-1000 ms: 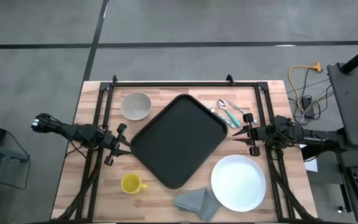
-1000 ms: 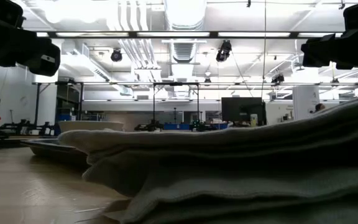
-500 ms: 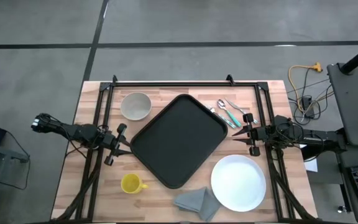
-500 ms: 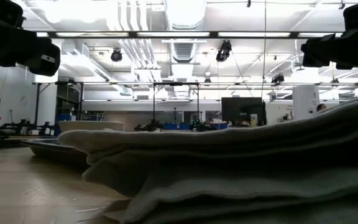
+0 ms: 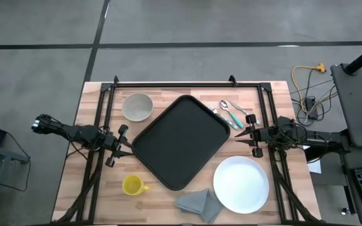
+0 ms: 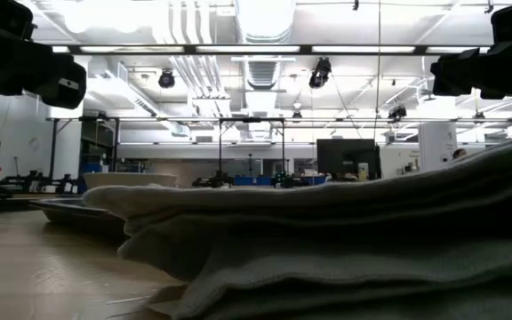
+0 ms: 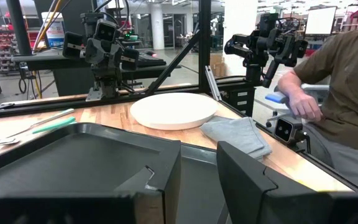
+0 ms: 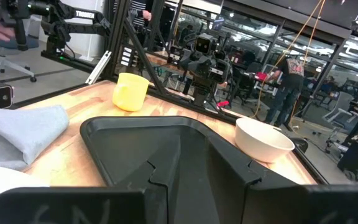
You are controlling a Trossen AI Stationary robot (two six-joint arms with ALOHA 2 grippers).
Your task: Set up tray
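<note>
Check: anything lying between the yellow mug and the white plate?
Yes. In the high view, the folded grey napkin lies between the yellow mug and the white plate, with the tray's near corner just above that line.

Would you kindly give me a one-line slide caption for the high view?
Empty black tray sits diagonally mid-table between both waiting arms, with bowl, yellow mug, white plate, grey napkin and cutlery around it.

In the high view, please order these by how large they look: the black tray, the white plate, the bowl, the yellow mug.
1. black tray
2. white plate
3. bowl
4. yellow mug
All lie on the table, so nearness to the camera does not change the order.
</note>
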